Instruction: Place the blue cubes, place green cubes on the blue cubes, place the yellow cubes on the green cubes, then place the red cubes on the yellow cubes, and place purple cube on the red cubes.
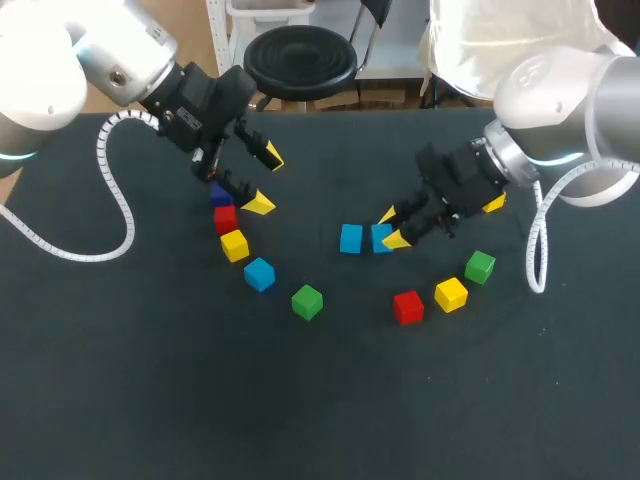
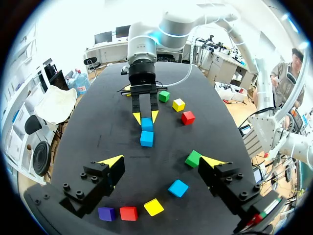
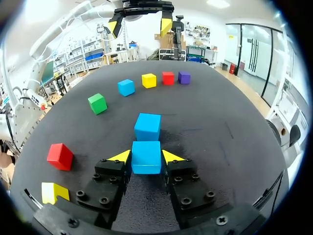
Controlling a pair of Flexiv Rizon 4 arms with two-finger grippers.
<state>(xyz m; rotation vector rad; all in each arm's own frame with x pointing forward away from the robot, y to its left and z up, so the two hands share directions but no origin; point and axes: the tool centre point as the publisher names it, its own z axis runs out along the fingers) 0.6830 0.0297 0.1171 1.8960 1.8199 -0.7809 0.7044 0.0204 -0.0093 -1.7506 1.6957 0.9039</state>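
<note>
- Closest to the right wrist camera was the gripped blue cube [image 3: 146, 156], down at the dark surface [image 3: 210, 122], with the right jaws clamped on its two sides. The second blue cube [image 3: 147, 126] lay just ahead of it.
- At the upper left of the head view, the left arm [image 1: 130, 55] held the left jaws apart above the purple cube [image 1: 220, 194].
- From there a curve of cubes ran down and rightward: left red cube [image 1: 225, 218], left yellow cube [image 1: 234, 245], loose blue cube [image 1: 259, 273], left green cube [image 1: 307, 301].
- Around the centre the two blue cubes lay side by side.
- Right of centre sat the right red cube [image 1: 407, 307], right yellow cube [image 1: 451, 294] and right green cube [image 1: 480, 266], below the right arm [image 1: 560, 90].
</note>
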